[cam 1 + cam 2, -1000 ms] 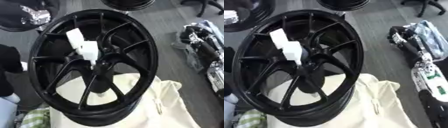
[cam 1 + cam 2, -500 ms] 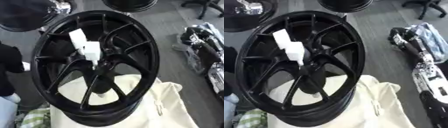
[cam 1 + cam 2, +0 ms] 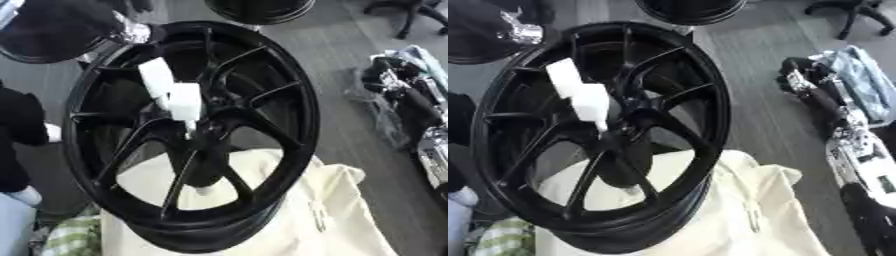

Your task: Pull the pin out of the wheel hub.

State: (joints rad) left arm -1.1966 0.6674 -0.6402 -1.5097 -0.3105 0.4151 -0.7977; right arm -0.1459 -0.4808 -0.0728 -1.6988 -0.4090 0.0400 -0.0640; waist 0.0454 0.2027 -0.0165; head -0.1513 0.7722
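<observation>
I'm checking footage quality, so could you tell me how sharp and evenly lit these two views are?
Left eye view: soft all over; the black wheel shows few highlights, the white pin is bright with blurred edges. Right eye view: similar softness; the cream cloth looks washed out, and the right arm at the right edge is smeared.

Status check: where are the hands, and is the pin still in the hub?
Right arm in view at the right edge. White pin sits in the centre of the black wheel, sticking up and to the left. Wheel rests on cream cloth. Nothing blocking the pin.
</observation>
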